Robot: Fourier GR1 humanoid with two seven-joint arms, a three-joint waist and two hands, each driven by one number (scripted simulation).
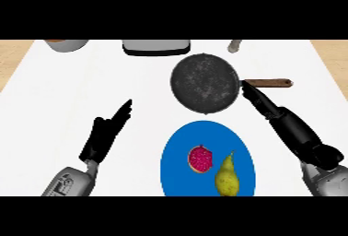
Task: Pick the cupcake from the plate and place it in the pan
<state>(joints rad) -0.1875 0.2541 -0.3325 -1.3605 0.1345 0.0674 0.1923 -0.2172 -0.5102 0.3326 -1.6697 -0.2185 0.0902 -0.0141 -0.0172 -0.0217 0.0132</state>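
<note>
With the cupcake (200,159) on the plate (180,143) at the pear's (227,177) ten o'clock, the right hand (285,120), straight-fingered and empty at the pan's (204,83) four o'clock, should travel toward six o'clock and close from above, avoiding the pear.

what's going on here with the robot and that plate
The cupcake is on the blue plate beside a pear, and neither hand holds it. The right hand is stretched out with straight fingers, its tips by the right rim of the pan, just below the handle. The left hand is open over the counter, left of the plate. The pan holds nothing.
</note>
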